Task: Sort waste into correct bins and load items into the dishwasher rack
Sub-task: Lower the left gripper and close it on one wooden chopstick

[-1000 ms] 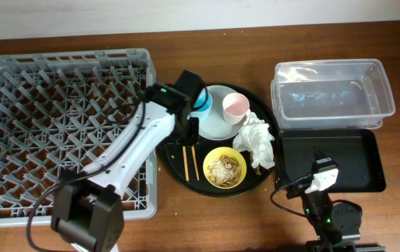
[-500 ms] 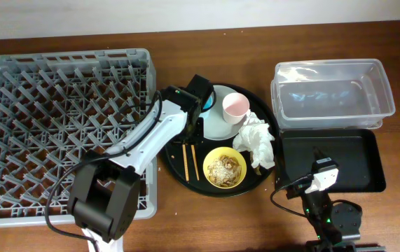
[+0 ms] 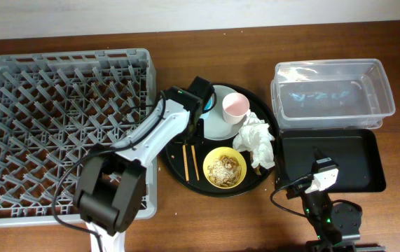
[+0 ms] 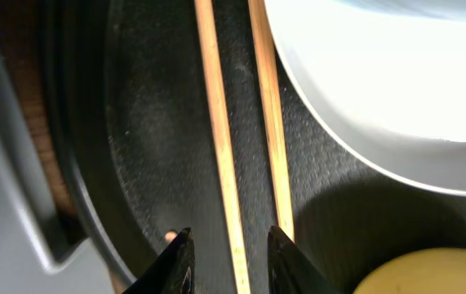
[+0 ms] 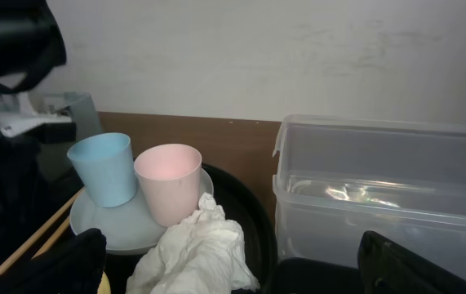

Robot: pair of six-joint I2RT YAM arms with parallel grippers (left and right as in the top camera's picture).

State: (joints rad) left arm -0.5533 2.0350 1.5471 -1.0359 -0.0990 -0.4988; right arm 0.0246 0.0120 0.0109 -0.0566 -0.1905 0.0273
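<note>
Hovering low over the round black tray (image 3: 174,166) at mid-worktop, the left gripper (image 4: 229,263) has its jaws parted, holding nothing. The chopsticks (image 4: 219,139) lie right under it, side by side, long axis running from back edge toward front edge, square across the jaws' closing line. One stick passes between the fingertips; the other runs just by one tip, so I judge a small sideways shift would catch both. The right gripper (image 3: 323,173), also spread and empty, sits near the front edge, well apart.
</note>
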